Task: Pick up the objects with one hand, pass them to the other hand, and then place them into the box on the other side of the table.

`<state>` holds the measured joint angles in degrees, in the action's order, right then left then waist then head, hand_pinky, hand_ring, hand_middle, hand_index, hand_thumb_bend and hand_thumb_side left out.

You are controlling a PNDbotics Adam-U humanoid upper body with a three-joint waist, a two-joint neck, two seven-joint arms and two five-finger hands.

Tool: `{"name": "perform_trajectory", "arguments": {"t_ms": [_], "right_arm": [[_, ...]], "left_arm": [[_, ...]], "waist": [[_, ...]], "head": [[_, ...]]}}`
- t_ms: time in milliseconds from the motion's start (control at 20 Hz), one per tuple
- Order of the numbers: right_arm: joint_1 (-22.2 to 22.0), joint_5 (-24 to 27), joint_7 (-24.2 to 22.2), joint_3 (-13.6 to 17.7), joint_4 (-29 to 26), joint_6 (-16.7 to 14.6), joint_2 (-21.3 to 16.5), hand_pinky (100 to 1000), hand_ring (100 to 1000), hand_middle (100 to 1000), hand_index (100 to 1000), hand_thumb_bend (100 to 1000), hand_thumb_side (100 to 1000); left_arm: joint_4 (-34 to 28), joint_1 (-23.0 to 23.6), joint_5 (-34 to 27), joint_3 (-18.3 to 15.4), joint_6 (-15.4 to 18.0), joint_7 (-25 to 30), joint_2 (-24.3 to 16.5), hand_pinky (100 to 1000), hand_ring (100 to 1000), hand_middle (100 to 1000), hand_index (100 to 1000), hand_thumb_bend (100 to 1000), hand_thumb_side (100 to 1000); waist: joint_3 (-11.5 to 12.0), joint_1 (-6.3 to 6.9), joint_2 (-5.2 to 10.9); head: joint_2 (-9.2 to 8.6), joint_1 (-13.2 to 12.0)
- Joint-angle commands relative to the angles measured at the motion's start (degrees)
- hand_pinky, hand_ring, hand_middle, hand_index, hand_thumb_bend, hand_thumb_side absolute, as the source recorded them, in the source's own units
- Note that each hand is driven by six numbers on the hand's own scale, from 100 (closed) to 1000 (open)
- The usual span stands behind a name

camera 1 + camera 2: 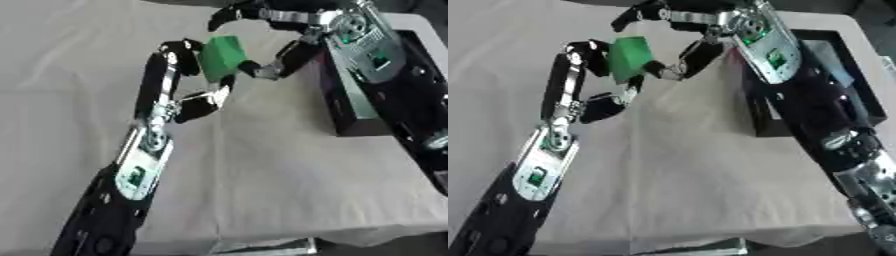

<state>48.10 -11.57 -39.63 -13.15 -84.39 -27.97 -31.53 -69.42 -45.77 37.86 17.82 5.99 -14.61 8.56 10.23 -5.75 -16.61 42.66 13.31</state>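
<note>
A green block (223, 56) is held above the table's middle. My left hand (166, 107) reaches up from the lower left and is shut on it, fingers (179, 52) on its left side and thumb (214, 97) under it. My right hand (350, 30) comes in from the upper right. Its fingers (232, 14) arch over the block with a gap, and its thumb (262, 69) touches the block's lower right edge. The black box (765, 126) stands at the table's right side, partly hidden by my right arm.
A pale cloth (280, 180) covers the table, with its front edge near the bottom of the views. Something pale lies inside the box (833, 55). A bare stretch of cloth runs between the two arms.
</note>
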Motion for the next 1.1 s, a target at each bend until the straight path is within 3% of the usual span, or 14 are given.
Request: {"name": "perform_trajectory", "arguments": {"t_ms": [50, 1100], "right_arm": [[0.59, -0.44, -2.00, 0.37, -0.14, -2.02, -0.88, 1000, 1000, 889, 958, 177, 100], [0.39, 1.05, -4.72, 1.04, 0.22, -1.92, -0.52, 1000, 1000, 895, 958, 147, 100]], "left_arm": [[-1.00, -0.71, -0.49, 0.36, 0.34, -0.28, 1.13, 468, 413, 334, 504, 100, 168], [-0.96, -0.55, -1.26, 0.37, 0.24, -1.12, 1.47, 465, 410, 328, 505, 100, 182]], "waist": [[-0.25, 0.05, 0.91], [-0.42, -0.12, 0.74]], "head": [[-0.10, -0.04], [-0.19, -0.41]]}}
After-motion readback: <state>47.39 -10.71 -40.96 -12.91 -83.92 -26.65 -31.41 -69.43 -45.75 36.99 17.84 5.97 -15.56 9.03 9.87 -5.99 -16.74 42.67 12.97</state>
